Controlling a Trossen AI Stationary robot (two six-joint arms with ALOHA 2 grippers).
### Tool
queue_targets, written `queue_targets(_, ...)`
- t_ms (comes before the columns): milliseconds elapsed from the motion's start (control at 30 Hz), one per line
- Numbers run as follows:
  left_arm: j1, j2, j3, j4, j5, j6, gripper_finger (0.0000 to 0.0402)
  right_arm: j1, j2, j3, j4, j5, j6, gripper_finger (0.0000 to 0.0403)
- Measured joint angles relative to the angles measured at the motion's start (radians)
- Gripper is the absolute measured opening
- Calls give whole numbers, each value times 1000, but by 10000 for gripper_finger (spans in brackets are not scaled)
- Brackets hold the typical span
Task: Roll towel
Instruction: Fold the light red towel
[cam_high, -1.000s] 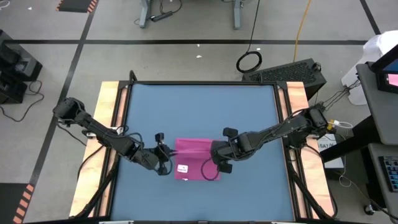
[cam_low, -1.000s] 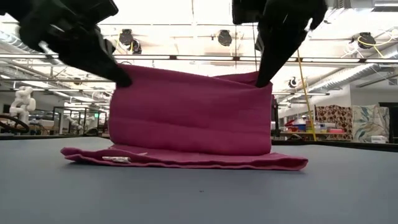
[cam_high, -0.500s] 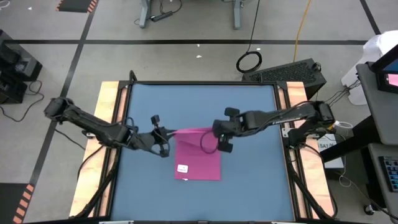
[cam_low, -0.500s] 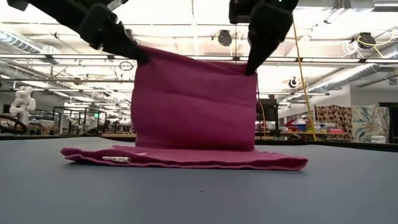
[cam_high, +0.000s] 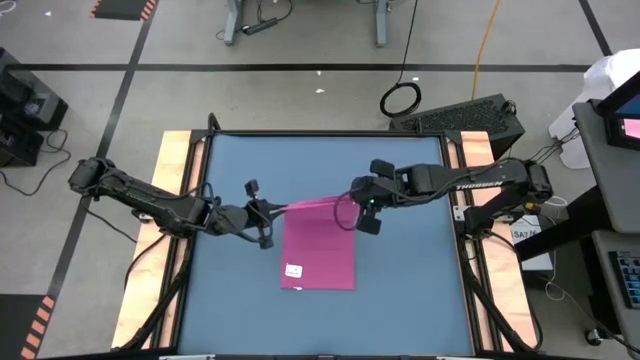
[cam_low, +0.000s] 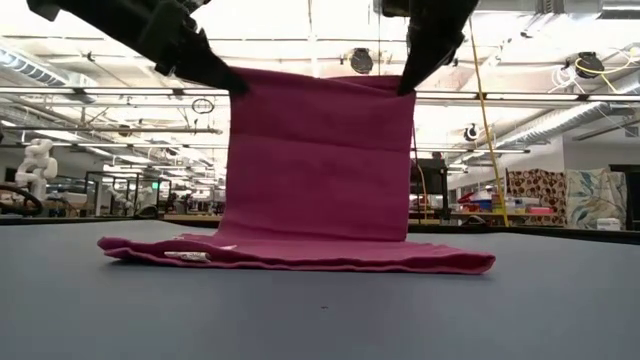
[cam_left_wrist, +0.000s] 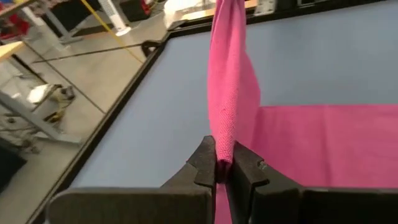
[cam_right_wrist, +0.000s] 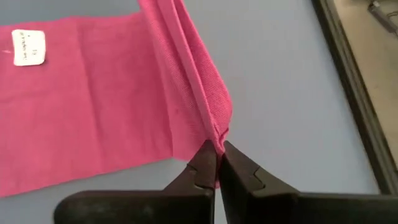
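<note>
The magenta-pink towel (cam_high: 320, 250) lies in the middle of the blue table, its near part flat with the white tag (cam_high: 293, 270) up. Its far edge (cam_low: 320, 78) is raised, and the cloth hangs from it like a curtain (cam_low: 320, 160). My left gripper (cam_high: 270, 213) is shut on the raised edge's left corner. My right gripper (cam_high: 350, 207) is shut on its right corner. Both stand above the table. My left gripper pinches the raised edge's left corner (cam_left_wrist: 222, 155) between its two fingers, slanting down from the table's left. The cloth runs fairly taut to the other gripper. My right gripper pinches the right corner (cam_right_wrist: 216, 138), coming from above and the right. The towel hangs below, its near part (cam_low: 300, 256) on the table.
Bare blue tabletop (cam_high: 320, 165) surrounds the towel on all sides. Wooden side rails (cam_high: 175, 200) run along the table's left and right edges. Beyond the table the low view shows a workshop room.
Both grippers, still shut on the towel's corners, have gone up and toward the table's far edge. The held edge has been peeled off the lower layer and lifted higher, so the raised cloth now stands taller and narrower. The near part with the tag has stayed flat.
</note>
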Motion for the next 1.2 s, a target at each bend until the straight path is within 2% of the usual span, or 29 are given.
queue_targets(433,-67,0,0,-65,132,-84,18,143,17,0,-7,-15,151,2)
queue_targets(767,-88,0,0,-131,142,-151,18,197,29,0,30,-16,209,2)
queue_targets(1000,-87,0,0,-139,193,-158,18,222,86,0,21,-24,229,2)
queue_targets(1200,-87,1,0,-145,257,-182,18,237,120,0,26,-70,247,2)
